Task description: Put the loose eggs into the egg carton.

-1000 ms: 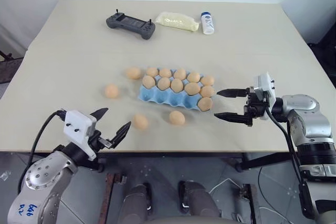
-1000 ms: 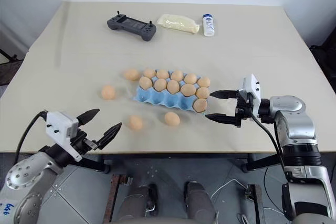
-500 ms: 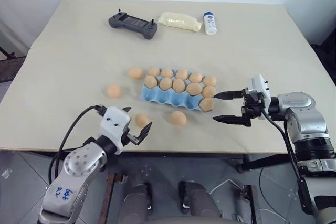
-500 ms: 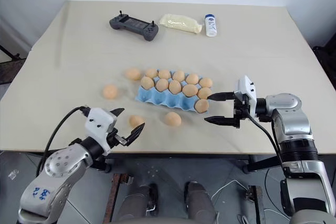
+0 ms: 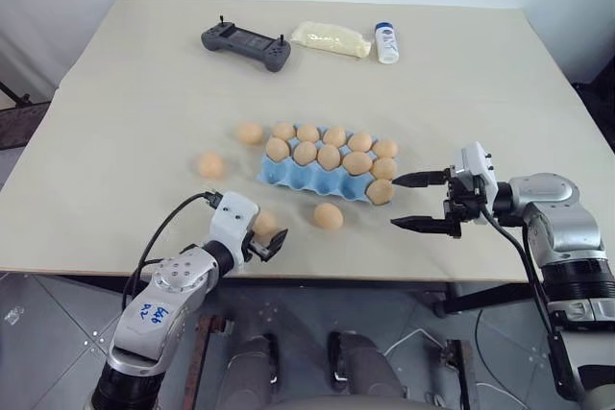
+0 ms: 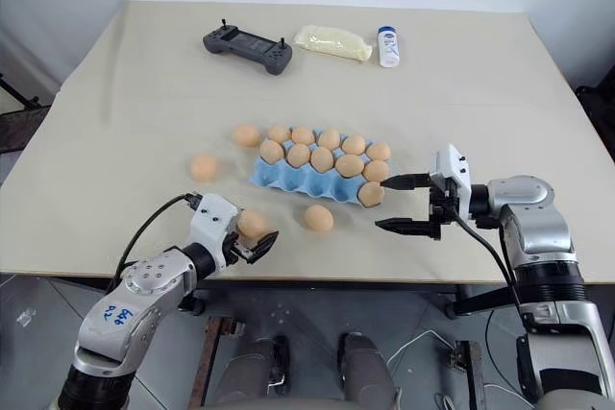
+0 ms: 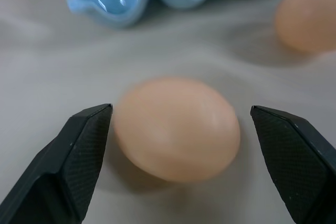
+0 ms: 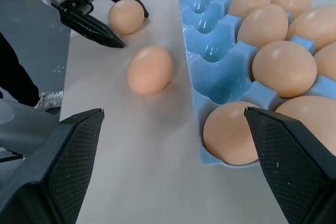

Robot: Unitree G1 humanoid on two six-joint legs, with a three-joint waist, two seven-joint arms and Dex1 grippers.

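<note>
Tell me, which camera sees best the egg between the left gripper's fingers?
The left wrist view: the egg sits big between the open left gripper fingers, not yet pinched. The head views show it small beside the gripper. The right wrist view shows it far off.

My two head cameras look forward and down over the whole table [image 5: 115, 141]. My left wrist camera sits very close behind an egg [image 7: 177, 128] between my fingers. My right wrist camera faces along the egg carton [image 8: 220, 72] and shares that egg.
</note>
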